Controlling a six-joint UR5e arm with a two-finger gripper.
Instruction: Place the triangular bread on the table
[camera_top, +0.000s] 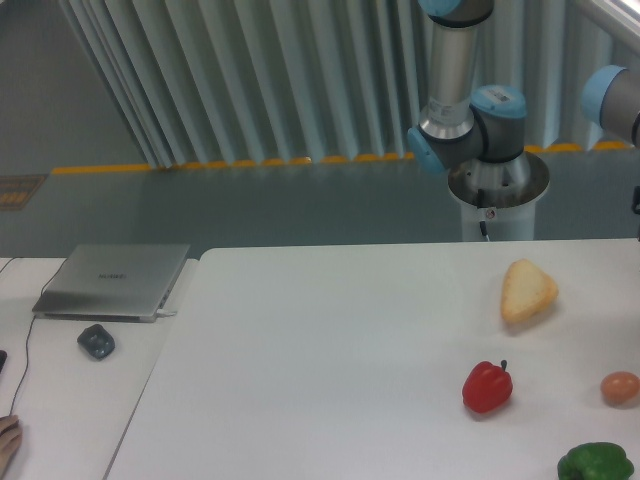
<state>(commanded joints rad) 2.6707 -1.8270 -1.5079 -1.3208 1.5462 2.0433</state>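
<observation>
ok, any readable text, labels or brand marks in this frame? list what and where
Nothing here reads clearly.
Silver laptop: a small mark on its lid, too blurred to read.
Robot base: a small red spot, too small to tell if it is a label.
Triangular bread, peppers, table: no text.

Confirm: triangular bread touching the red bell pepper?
Apart. The camera view shows bare white table between the triangular bread and the red bell pepper.

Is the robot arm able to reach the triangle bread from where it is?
Probably yes. The triangular bread lies in the open on the table, with nothing on top of it or crowding it; the red pepper sits apart. The arm's gripper is out of view, so its state is unknown.
</observation>
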